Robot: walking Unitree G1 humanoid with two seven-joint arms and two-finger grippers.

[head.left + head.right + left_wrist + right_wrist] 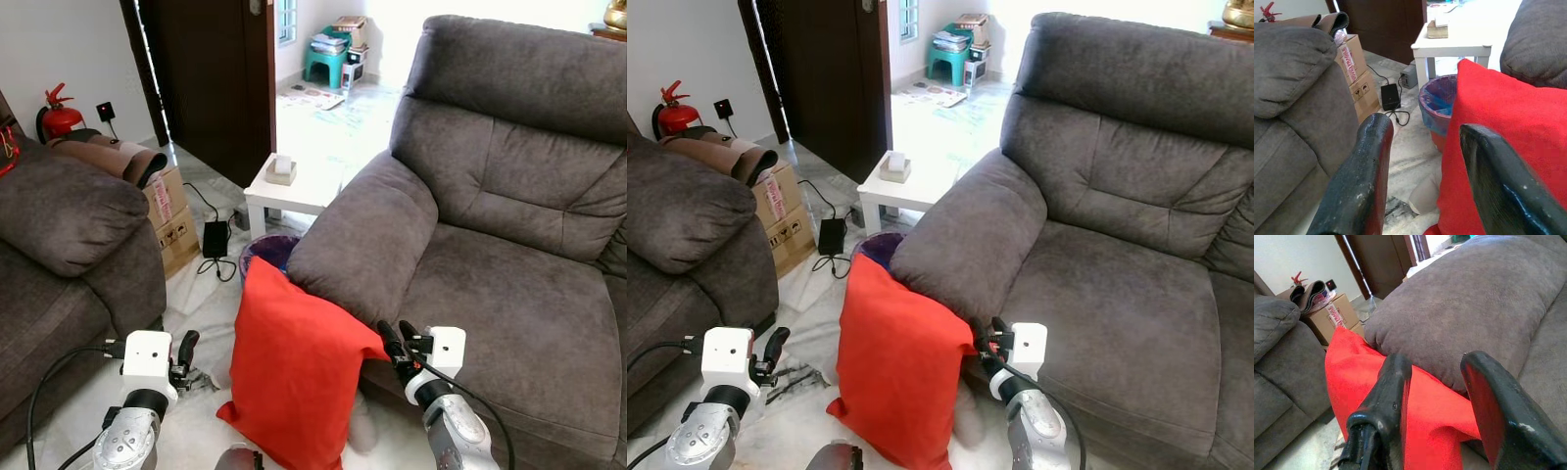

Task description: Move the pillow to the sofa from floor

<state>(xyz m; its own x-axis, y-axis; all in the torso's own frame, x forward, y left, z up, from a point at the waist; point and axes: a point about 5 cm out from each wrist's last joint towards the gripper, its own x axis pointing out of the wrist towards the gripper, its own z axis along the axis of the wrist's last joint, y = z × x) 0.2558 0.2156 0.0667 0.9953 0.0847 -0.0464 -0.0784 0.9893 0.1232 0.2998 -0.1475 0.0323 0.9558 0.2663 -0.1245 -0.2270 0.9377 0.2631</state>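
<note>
A red pillow (294,372) stands on edge on the floor, leaning against the armrest (367,235) of the grey sofa (519,304). My left gripper (186,348) hovers low, just left of the pillow, fingers open; in the left wrist view the left gripper (1425,127) has the pillow (1508,132) beside one finger. My right gripper (397,335) is open at the pillow's upper right corner, close to the sofa's front. In the right wrist view the right gripper (1437,361) points at the pillow (1366,377) and the armrest (1459,318), with nothing gripped.
A purple-lined bin (269,250) sits behind the pillow, with a white side table (294,186) beyond it. Cardboard boxes (171,211), a power adapter with cable (214,238) and a second grey sofa (59,235) lie to the left. A dark door (211,78) stands behind.
</note>
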